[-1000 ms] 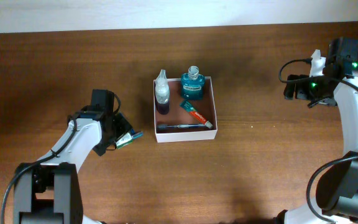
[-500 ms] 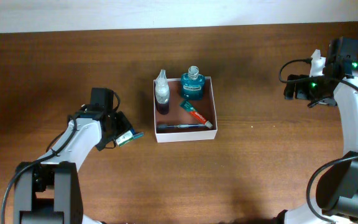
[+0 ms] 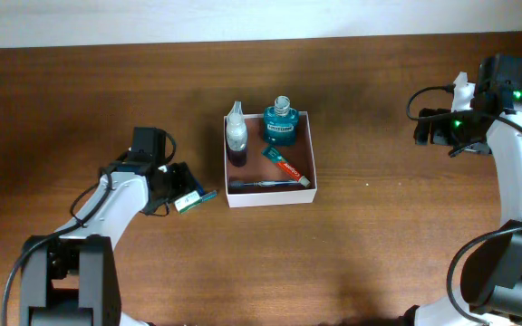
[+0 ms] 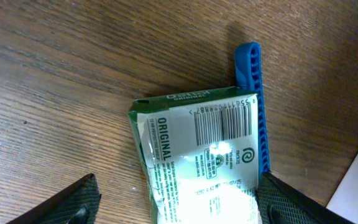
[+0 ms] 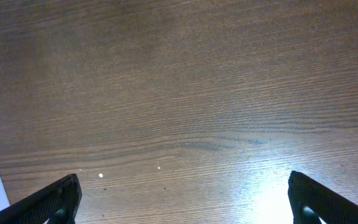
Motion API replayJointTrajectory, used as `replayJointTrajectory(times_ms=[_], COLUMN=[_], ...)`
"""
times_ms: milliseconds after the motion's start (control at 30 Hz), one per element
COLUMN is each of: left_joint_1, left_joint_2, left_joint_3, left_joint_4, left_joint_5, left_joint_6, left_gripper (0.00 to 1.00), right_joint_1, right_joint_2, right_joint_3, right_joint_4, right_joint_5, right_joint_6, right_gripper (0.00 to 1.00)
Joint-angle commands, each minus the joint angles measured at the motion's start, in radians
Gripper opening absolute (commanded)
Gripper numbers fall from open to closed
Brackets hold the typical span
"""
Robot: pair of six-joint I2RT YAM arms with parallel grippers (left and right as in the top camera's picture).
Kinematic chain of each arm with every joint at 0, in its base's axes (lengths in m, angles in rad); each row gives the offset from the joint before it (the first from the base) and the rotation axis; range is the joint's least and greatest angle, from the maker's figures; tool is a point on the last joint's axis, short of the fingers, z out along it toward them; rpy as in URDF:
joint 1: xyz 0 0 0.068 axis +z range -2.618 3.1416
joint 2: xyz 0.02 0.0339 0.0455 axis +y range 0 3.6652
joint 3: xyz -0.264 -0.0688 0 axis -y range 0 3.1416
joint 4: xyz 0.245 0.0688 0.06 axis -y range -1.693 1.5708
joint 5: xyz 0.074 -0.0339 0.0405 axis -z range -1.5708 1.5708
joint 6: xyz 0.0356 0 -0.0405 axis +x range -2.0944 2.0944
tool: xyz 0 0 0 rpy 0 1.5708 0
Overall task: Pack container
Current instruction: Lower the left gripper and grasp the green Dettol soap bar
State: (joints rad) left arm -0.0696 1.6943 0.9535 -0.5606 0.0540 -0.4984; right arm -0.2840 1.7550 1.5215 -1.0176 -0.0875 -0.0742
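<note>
At table centre, one container (image 3: 270, 200) holds four things: spray bottle (image 3: 236, 136), teal mouthwash (image 3: 280, 129), toothpaste (image 3: 286, 167), toothbrush (image 3: 261, 184). Beside it, one carton (image 4: 197, 162) reading "ORIGINAL", a blue strip (image 4: 257, 112) alongside, lies between the left gripper's (image 4: 179, 193) wide jaws. Right gripper (image 5: 179, 199) gapes wide over wood (image 5: 179, 93).

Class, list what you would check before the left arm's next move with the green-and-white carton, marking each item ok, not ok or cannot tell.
1. Green-and-white carton sits between the fingers of the left gripper: ok.
2. Fingers clamped on it: cannot tell.
3. Blue ridged strip beside the carton is part of it: cannot tell.
4. Bare floor left in the square white-walled container: ok.
5. Right gripper open, away from the container: ok.
</note>
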Motion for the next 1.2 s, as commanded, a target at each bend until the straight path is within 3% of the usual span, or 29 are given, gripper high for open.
replayJointTrajectory(times_ms=[0,333,700,933,1000,1167], left_joint_1=[0.009,-0.016,-0.015,-0.016,-0.016,-0.014], left_joint_2=[0.01,0.01,0.011,0.018,0.027,0.061], left_joint_3=[0.011,0.01,0.01,0.01,0.01,0.01], left_joint_4=[-0.003,0.016,0.01,-0.001,-0.002,-0.005], left_joint_5=[0.027,0.043,0.029,0.028,0.028,0.028], left_joint_6=[0.051,0.039,0.013,0.002,-0.023,-0.039], left_gripper=[0.81,0.81,0.68,0.69,0.76,0.75], right_joint_1=[-0.005,-0.005,-0.005,-0.005,-0.005,-0.005], right_joint_2=[-0.031,-0.031,-0.031,-0.031,-0.031,-0.031], right_joint_3=[0.016,0.016,0.016,0.016,0.016,0.016], right_joint_4=[0.0,0.001,0.001,0.001,0.0,0.001], right_joint_5=[-0.009,-0.009,-0.009,-0.009,-0.009,-0.009], right_joint_6=[0.012,0.012,0.012,0.012,0.012,0.012], right_gripper=[0.99,0.99,0.99,0.99,0.99,0.99])
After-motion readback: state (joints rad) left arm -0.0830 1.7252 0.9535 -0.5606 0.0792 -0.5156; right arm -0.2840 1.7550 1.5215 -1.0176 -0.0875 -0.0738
